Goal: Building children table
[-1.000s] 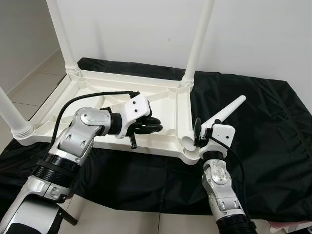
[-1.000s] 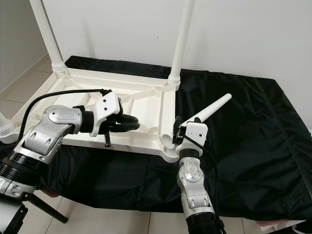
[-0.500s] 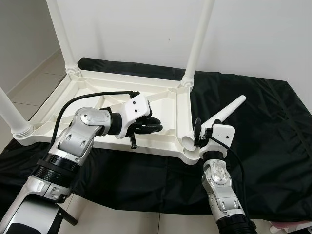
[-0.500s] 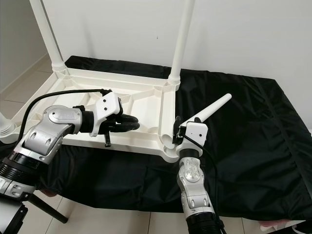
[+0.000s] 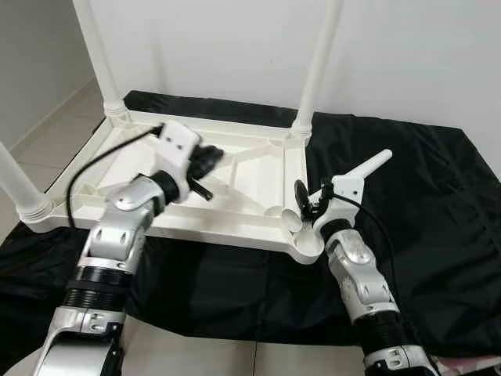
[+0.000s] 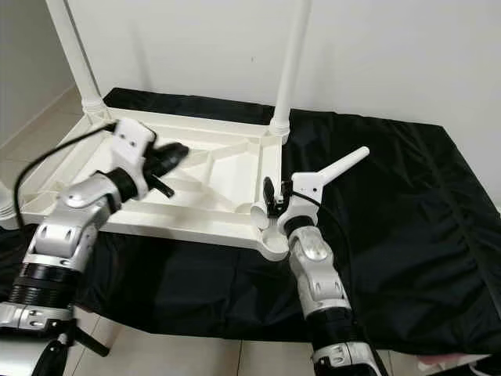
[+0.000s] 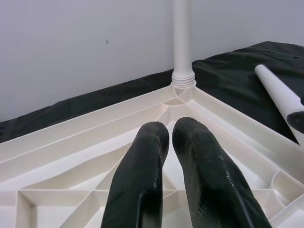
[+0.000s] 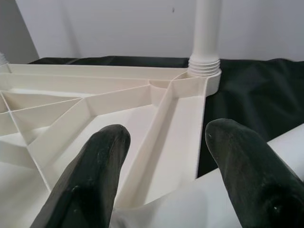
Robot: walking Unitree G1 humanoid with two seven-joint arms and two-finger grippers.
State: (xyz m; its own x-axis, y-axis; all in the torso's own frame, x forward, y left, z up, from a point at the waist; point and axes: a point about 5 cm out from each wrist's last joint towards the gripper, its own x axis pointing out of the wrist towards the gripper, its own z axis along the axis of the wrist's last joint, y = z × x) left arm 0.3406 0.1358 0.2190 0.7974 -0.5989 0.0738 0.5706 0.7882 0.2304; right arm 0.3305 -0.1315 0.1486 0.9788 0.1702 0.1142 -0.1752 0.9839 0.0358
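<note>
My right gripper [image 5: 301, 205] sits at the near right corner of the upturned table top [image 5: 258, 210]. Its two black fingers [image 8: 92, 164] stand apart, straddling a loose white table leg [image 5: 368, 168]; in the right wrist view the leg's rounded surface lies between and under them, though I cannot tell whether they press on it. The leg slants up and away over the black cloth [image 5: 423, 196], its thick end near the empty corner socket [image 5: 291, 222].

My left gripper [image 5: 205, 160] hovers over the ribbed underside of the table top, left of centre. Its two fingers [image 7: 145, 156] are closed together, almost touching, with nothing between them.

Count of legs: three stand upright in corner sockets — far left [image 5: 98, 55], far right [image 5: 317, 66] and near left [image 5: 16, 184] — plus the one loose leg, four in all. One table top, lying upside down on the cloth. Pale floor tiles [image 5: 47, 149] to the left, a white wall [image 5: 219, 47] behind.
</note>
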